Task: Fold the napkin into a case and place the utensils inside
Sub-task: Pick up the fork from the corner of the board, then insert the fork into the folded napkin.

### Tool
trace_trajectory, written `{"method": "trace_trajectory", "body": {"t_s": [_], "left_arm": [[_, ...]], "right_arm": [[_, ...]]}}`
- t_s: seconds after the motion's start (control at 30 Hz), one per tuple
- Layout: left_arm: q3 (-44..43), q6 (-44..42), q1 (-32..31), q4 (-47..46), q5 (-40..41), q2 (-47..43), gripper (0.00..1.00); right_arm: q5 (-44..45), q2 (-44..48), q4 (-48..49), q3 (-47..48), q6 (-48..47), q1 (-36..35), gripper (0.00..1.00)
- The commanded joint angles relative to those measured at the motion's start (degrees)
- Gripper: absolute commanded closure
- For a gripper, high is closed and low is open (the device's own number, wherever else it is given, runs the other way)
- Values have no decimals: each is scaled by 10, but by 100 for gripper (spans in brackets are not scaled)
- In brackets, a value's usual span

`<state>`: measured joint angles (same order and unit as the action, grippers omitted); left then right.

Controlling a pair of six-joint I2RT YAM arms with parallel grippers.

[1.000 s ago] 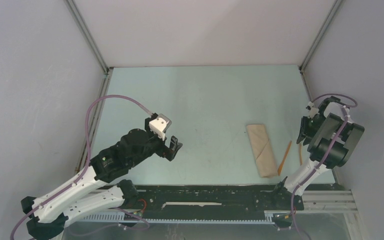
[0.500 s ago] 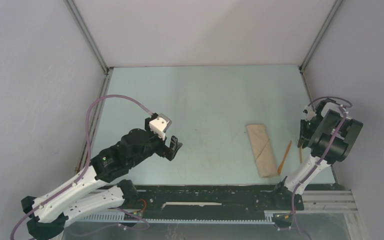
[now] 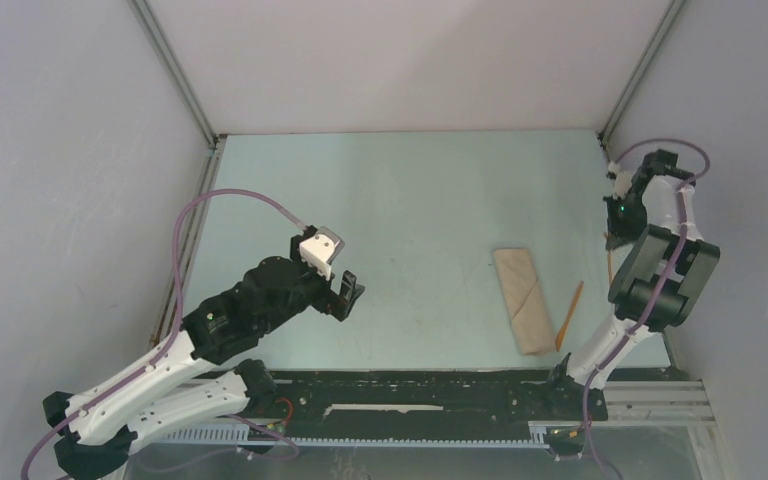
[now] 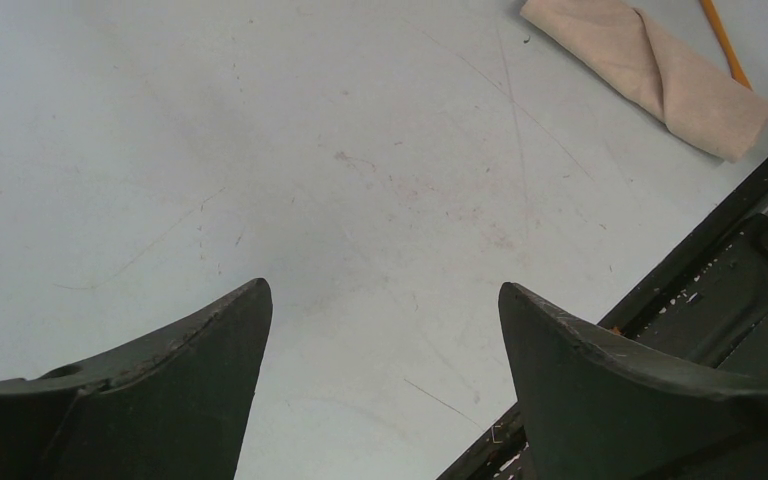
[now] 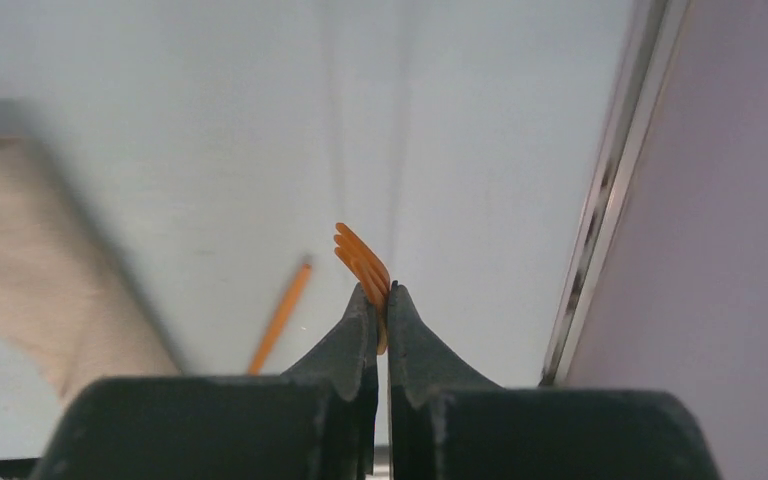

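Two utensils, one case, all on right half of counter (image 3: 400, 200). Case (image 3: 523, 300) lies flat at approx. 4 o'clock from counter centre, long axis running 12-to-6, slanted pocket edge visible across it. Nothing seen in it yet.

Right pincer (image 5: 381, 295): jaws together, clamped on held utensil (image 5: 364, 262) just behind its tined end, tines poking past the tips. Rest of shaft hidden by the fingers in wrist view. It sits out at counter's 3 o'clock edge, near side rail (image 5: 600, 220). Looks clear of the surface, not certain.

Loose utensil (image 3: 569, 313) lies flat just beside case on its 3 o'clock side, lower end right up against it, the two forming a V.

Left pincer (image 4: 385, 295): jaws wide apart, empty, over bare counter at approx. 8 o'clock, well apart from case.

Handling, my read:
- Utensils v. light, thin, stiff, prob. smooth. A pinch near one end lets the stick pivot or slip, so go slow w/ it. Tines could snag cloth.
- Case soft, limp, light. Prob. slides or opens up if a stick pushes it end-on. Pin it w/ left pincer on a flat part away from slanted edge, then feed utensil in along the slant.
- Loose utensil hugs counter, hard to get under. Take it mid-shaft, jaws across its width.
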<state>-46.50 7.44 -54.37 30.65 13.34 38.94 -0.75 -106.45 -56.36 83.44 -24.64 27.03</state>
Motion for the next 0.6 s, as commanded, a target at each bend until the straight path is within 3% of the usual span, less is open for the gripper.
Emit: {"method": "trace_trajectory", "body": {"t_s": [0.0, 0.17, 0.23, 0.37, 0.57], "left_arm": [[1, -8, -2, -11, -3, 3, 9], [1, -5, -1, -11, -10, 6, 10], [1, -4, -1, -11, -11, 8, 10], [1, -5, 1, -11, -12, 13, 10], [0, -6, 4, -10, -10, 23, 10]], "right_arm": [[-189, 65, -32, 72, -99, -32, 100], [-535, -3, -131, 154, -209, -8, 100], [-623, -51, -177, 203, -240, -7, 100], [-681, -164, -264, 274, -275, -21, 100], [-709, -228, -270, 233, -304, -31, 100]]}}
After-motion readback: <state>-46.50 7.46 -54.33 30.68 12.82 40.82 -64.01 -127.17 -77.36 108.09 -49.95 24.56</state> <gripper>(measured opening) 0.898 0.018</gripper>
